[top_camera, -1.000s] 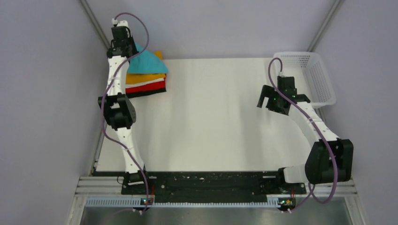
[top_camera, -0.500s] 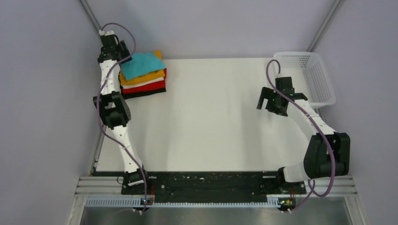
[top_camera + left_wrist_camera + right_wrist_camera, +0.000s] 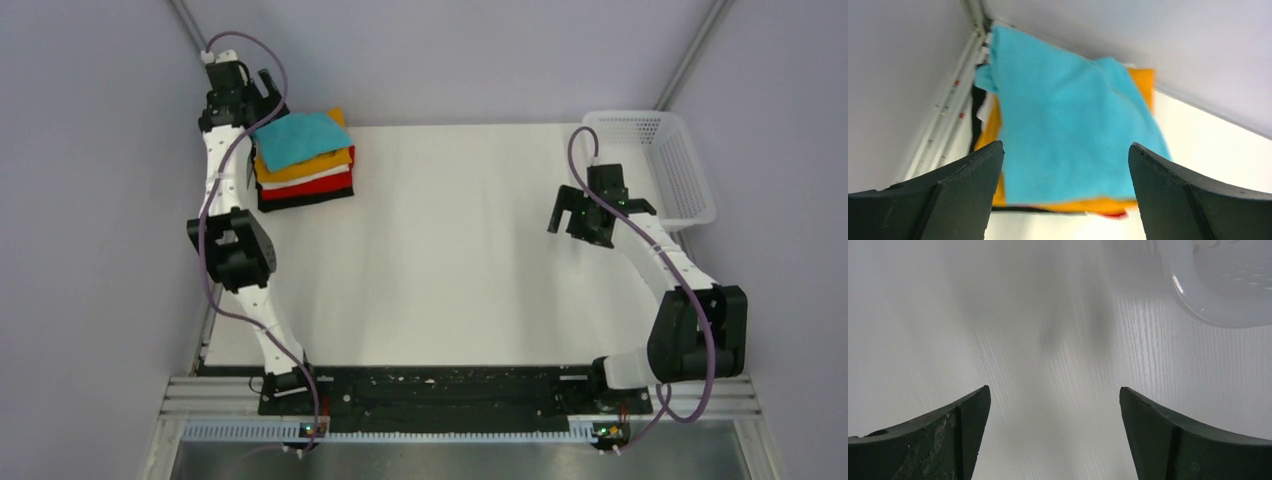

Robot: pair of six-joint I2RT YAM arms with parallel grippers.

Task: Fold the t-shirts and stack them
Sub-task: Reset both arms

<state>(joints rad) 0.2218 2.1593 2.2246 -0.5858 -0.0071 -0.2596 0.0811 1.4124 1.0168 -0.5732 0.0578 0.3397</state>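
A stack of folded t-shirts [image 3: 303, 165] lies at the table's far left corner. A turquoise one [image 3: 298, 138] is on top, lying slightly askew over orange [image 3: 312, 164], white, red [image 3: 322, 182] and black layers. My left gripper [image 3: 266, 98] hovers open just behind the stack's far left corner, touching nothing. In the left wrist view the turquoise shirt [image 3: 1068, 115] lies flat below the open left gripper [image 3: 1065, 145], with orange cloth [image 3: 1143, 82] showing past its edges. My right gripper [image 3: 577, 230] hangs open and empty over bare table on the right, as the right wrist view shows [image 3: 1054, 388].
A white perforated basket [image 3: 690, 170] stands at the far right corner, close behind the right gripper; its rim [image 3: 1198, 305] shows in the right wrist view. Walls close in the table at the back and on both sides.
My left gripper has opened, let go of the turquoise shirt and drawn back to the far left. The shirt now lies on top of the stack. The right arm has barely moved.
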